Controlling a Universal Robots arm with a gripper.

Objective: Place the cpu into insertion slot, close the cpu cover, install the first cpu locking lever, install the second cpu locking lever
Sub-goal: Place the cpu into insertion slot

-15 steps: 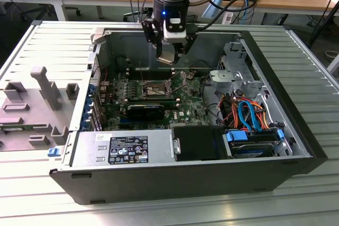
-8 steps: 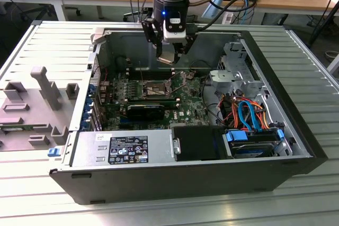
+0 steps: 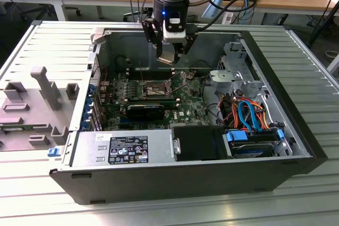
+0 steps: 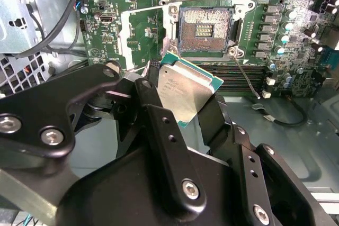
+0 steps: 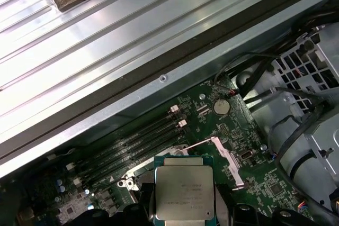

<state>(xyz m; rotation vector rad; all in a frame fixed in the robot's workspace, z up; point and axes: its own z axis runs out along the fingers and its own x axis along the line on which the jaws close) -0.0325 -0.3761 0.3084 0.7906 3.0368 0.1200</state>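
My gripper [image 3: 169, 58] hangs inside the open computer case, above the back part of the green motherboard, and is shut on the cpu. The cpu [image 4: 186, 89] is a flat square chip with a silver-grey top, clamped by its edges between the black fingers [image 4: 157, 110]; the first wrist view shows it too [image 5: 180, 190]. Under it and a little ahead lies the insertion slot [image 4: 205, 24], a dark square socket with bare contacts [image 3: 154, 89]. The cpu cover [image 4: 127, 34] stands swung open beside the socket. A thin wire lever [image 4: 244, 75] sticks out from the socket's corner.
Long black memory slots [image 4: 249, 80] run beside the socket. The case's metal wall [image 5: 159, 72] stands close behind the gripper. A drive cage with orange and blue cables [image 3: 246, 112] is at the exterior view's right, and a power supply [image 3: 124, 147] lies along the front.
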